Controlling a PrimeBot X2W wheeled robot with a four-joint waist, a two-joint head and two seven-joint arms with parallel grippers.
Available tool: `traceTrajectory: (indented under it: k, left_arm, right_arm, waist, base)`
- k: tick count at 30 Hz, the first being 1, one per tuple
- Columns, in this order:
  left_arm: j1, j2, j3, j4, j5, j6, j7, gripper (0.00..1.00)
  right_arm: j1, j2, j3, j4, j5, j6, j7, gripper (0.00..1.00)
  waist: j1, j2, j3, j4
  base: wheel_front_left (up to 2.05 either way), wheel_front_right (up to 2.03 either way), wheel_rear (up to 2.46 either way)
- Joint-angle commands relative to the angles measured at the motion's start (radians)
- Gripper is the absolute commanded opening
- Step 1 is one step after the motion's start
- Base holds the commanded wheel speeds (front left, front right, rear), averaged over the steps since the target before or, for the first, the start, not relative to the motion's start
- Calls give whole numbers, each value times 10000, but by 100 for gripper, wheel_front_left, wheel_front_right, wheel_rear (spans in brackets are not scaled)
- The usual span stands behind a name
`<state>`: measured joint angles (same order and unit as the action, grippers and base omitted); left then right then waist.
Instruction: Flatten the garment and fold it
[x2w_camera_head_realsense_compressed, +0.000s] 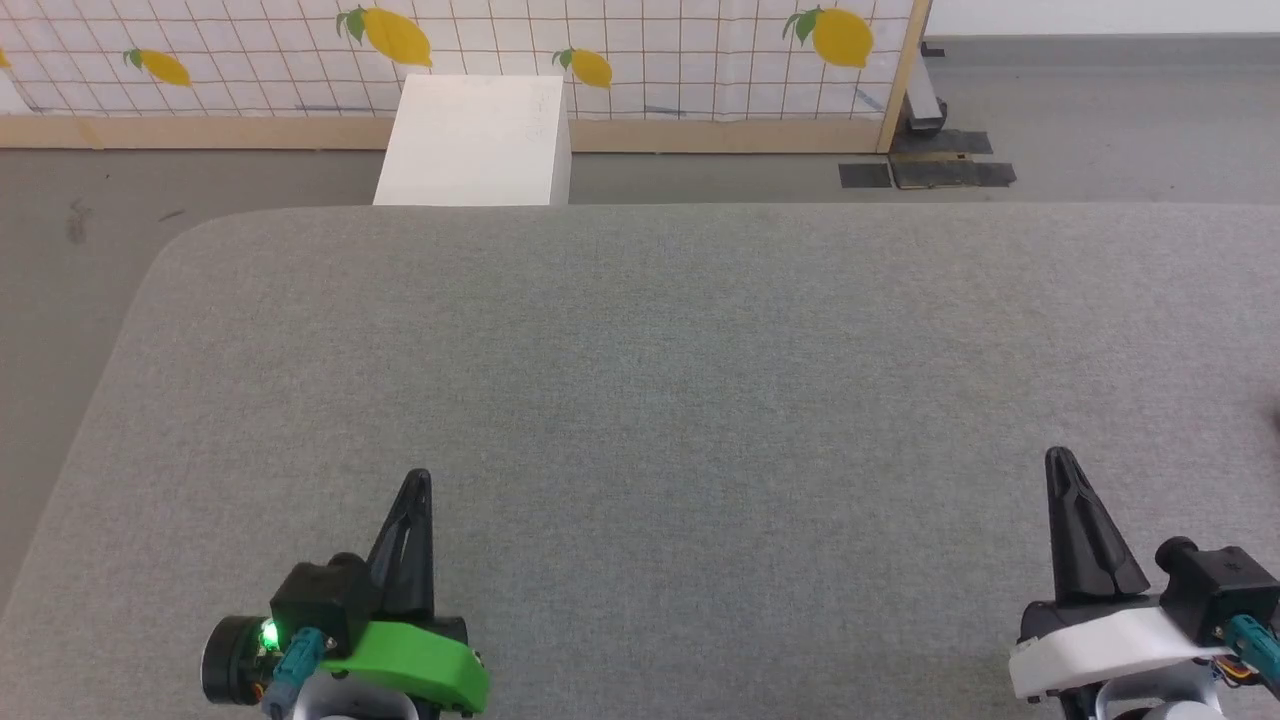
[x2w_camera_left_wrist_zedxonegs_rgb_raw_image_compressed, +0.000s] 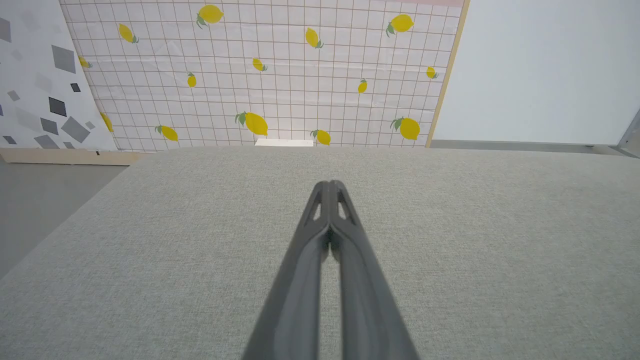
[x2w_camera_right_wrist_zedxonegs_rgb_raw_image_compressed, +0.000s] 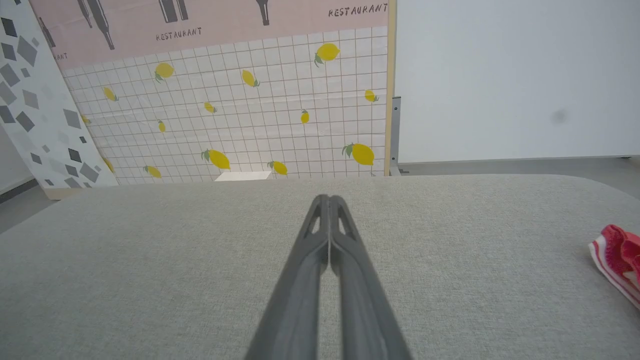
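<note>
Down at the near edge, the left gripper (x2w_camera_head_realsense_compressed: 420, 480) and the right gripper (x2w_camera_head_realsense_compressed: 1060, 457) hovered with fingers pressed together, holding nothing. Flattening hadn't started, by my reading. The garment (x2w_camera_right_wrist_zedxonegs_rgb_raw_image_compressed: 618, 254) lay on the grey table (x2w_camera_head_realsense_compressed: 640, 330), well right of the right gripper: a red, white-striped edge, the rest cut off. The next move called for opening up and reaching right

left fingers (x2w_camera_head_realsense_compressed: 402, 572) together, right fingers (x2w_camera_head_realsense_compressed: 1082, 545) together
</note>
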<state>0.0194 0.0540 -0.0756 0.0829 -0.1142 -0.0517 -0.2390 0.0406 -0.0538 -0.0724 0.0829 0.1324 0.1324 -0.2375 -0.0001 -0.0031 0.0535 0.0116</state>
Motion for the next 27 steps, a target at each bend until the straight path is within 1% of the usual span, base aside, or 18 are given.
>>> traceTrajectory:
  k: [1, 27]
  left_arm:
    - [-17, -3, 48, -63, 71, 38, 47, 0]
    - [-57, -11, 208, -236, 313, 146, 577, 0]
  right_arm:
    - [-35, 3, 31, -63, -55, -1, 41, 0]
    - [-119, 10, 188, -236, -342, -5, 568, 0]
  waist:
    - [1, 3, -7, -1]
    - [1, 9, -126, -27]
  base:
    - [0, 0, 0]
    - [0, 0, 0]
